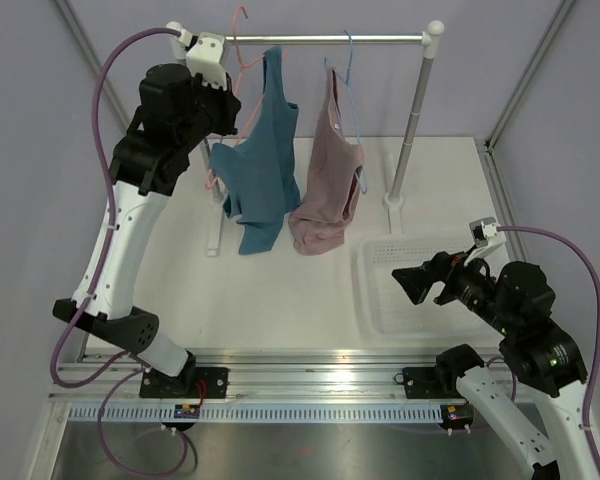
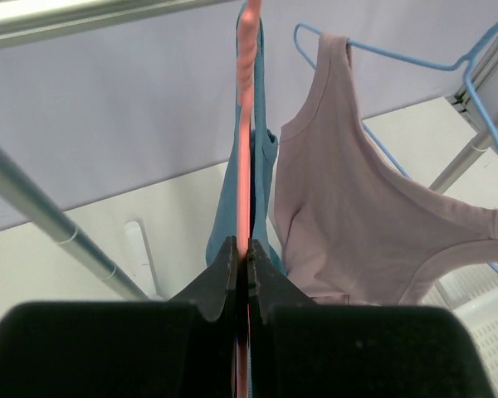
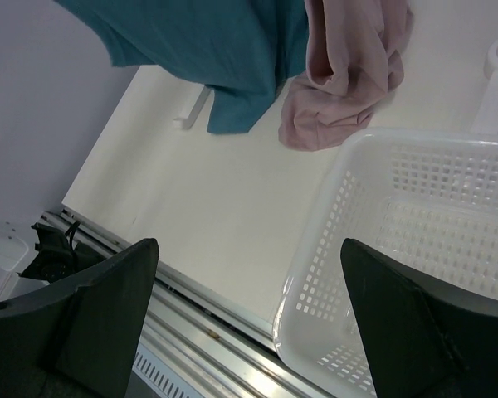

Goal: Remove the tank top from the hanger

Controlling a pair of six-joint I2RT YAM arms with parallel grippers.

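The teal tank top (image 1: 260, 160) hangs on the thin pink hanger (image 1: 242, 40), whose hook is over the rail. My left gripper (image 1: 230, 115) is high up at the hanger's left end. In the left wrist view its jaws (image 2: 241, 245) are shut on the pink hanger wire (image 2: 247, 124), with the teal fabric (image 2: 226, 220) draped just behind. My right gripper (image 1: 420, 285) hovers well above the basket at the right, open and empty (image 3: 249, 242). The tank top's lower hem (image 3: 207, 41) shows at the top of the right wrist view.
A dusty pink tank top (image 1: 330, 180) on a light blue hanger (image 1: 348, 60) hangs right of the teal one on the same rail (image 1: 380, 40). The rack's post (image 1: 410, 120) stands at the back right. A white perforated basket (image 1: 380, 300) sits under my right gripper.
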